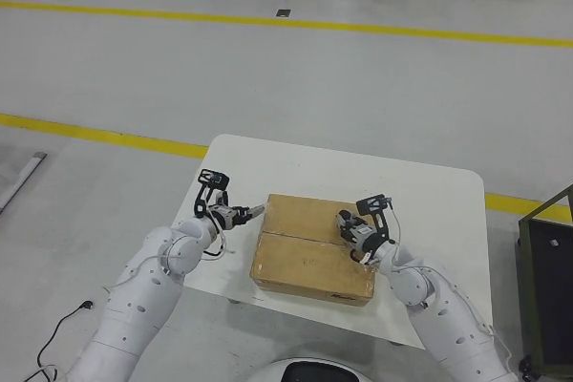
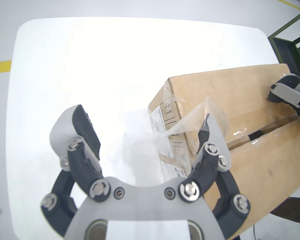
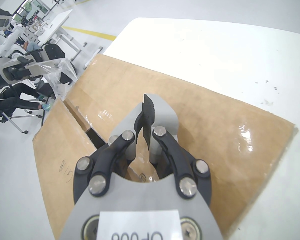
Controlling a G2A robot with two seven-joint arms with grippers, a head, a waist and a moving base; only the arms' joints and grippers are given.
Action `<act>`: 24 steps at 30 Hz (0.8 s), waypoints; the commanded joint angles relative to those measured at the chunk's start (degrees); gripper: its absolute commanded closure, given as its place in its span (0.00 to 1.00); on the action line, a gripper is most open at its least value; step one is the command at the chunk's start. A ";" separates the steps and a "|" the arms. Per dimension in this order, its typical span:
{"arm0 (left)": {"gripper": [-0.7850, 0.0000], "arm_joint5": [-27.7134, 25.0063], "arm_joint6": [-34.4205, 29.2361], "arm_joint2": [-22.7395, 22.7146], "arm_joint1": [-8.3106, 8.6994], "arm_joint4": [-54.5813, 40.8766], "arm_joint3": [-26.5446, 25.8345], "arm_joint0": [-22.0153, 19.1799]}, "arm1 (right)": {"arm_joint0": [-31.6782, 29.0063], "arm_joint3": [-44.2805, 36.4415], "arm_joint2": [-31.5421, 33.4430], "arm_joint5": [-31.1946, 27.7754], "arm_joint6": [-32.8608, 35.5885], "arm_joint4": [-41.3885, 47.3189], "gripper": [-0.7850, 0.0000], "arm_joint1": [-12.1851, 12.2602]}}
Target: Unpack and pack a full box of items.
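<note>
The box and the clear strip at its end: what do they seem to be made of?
The box looks like matte brown cardboard: raw flap edges at the centre seam. The clear strip is probably thin glossy plastic tape: see-through, wrinkled, clinging to a finger of the left gripper.

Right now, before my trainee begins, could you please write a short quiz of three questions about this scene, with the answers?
1. True or false: the cardboard box stands wide open.
2. Which gripper has clear tape clinging to one finger? A) left gripper B) right gripper
3. Fill in: the right gripper, over the top of the box, is ____ (open or shut).

Key:
1. False. Its top lies nearly closed, with only a narrow gap at the middle.
2. A.
3. Shut.
</note>
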 commanded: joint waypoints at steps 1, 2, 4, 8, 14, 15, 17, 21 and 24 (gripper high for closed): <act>0.00 -0.80 -1.18 0.05 -0.13 -1.86 -0.48 -0.34 | 0.06 0.09 -0.12 0.04 -0.02 0.03 1.00 -0.05; 0.00 -1.14 -1.67 0.11 -0.18 -2.37 -0.57 -0.50 | 0.07 0.11 -0.15 0.02 -0.09 0.08 1.00 -0.07; 0.00 -1.32 -2.12 0.33 -0.28 -2.70 -0.65 -0.80 | 0.10 0.18 -0.18 -0.01 -0.18 0.08 1.00 -0.10; 0.00 -1.94 -2.41 1.27 -0.61 -3.66 -1.17 -1.11 | 0.09 -0.41 0.16 0.03 -0.14 0.07 1.00 -0.07; 0.00 -2.54 -2.56 3.11 -1.14 -3.43 -3.35 -1.86 | -0.14 -1.20 0.31 0.17 0.30 -0.33 1.00 -0.04; 0.00 -2.57 -2.52 3.31 -1.22 -3.46 -3.62 -2.00 | -0.13 -1.19 0.27 0.19 0.34 -0.41 1.00 -0.05; 0.00 -2.68 -2.64 3.72 -1.36 -3.49 -4.33 -2.25 | -0.09 -1.18 0.29 0.25 0.37 -0.51 1.00 -0.06; 0.00 -3.10 -3.43 4.74 -1.59 -3.29 -5.19 -2.26 | -0.27 -1.31 1.05 0.37 0.18 -0.17 1.00 0.03; 0.00 -3.46 -3.86 5.72 -1.80 -3.17 -5.76 -2.04 | -0.44 -2.16 1.87 0.85 0.39 0.11 1.00 0.13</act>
